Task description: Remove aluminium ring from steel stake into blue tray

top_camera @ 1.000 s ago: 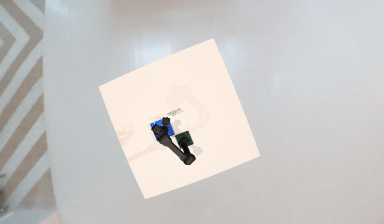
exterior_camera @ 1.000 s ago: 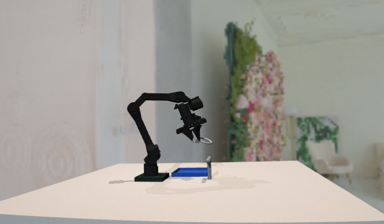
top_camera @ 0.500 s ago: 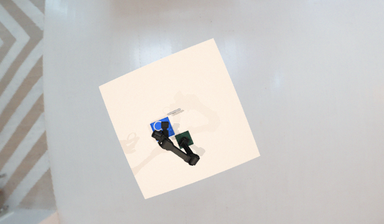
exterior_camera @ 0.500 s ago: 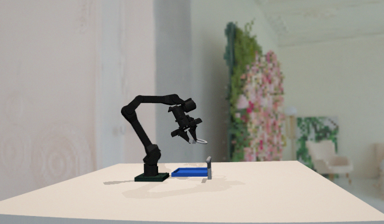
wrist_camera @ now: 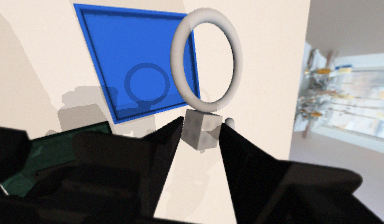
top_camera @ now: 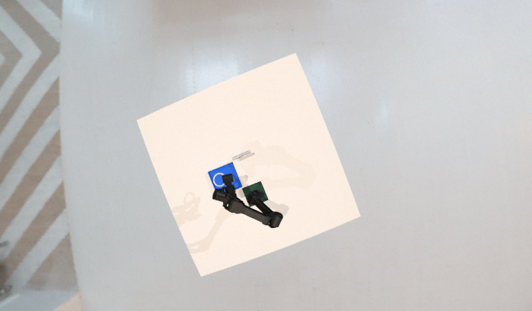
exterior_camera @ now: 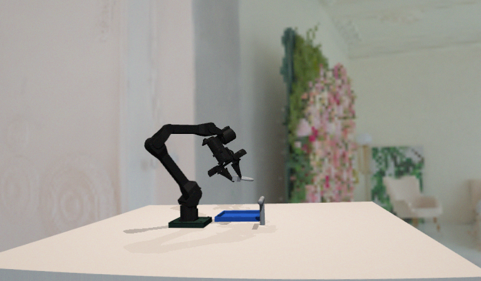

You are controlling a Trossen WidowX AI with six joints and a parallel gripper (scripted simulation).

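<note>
The top view stacks the ring (top_camera: 214, 179) (exterior_camera: 247, 178) (wrist_camera: 177, 59) over the blue tray (top_camera: 220, 167) (exterior_camera: 235, 218) (wrist_camera: 125, 39), but the exterior view shows it well above the tray — off the steel stake (top_camera: 241, 154) (exterior_camera: 262, 214) and in the air. From the side the ring is a thin, nearly level band; the wrist view opens it into a full loop. That view also shows the gripper (top_camera: 226, 181) (exterior_camera: 236, 178) (wrist_camera: 201, 123) with its fingers closed on the welded tab (exterior_camera: 235, 178) (wrist_camera: 201, 129), and a ring-shaped shadow inside the tray. The stake's upright post is plain only in the exterior view.

The arm (top_camera: 251, 213) (exterior_camera: 184, 129) leans back from its dark green base plate (top_camera: 258, 184) (exterior_camera: 173, 224) (wrist_camera: 100, 131) to the elbow, then folds forward, its forearm roughly level — the gripper angles down and outward, away from the base.
</note>
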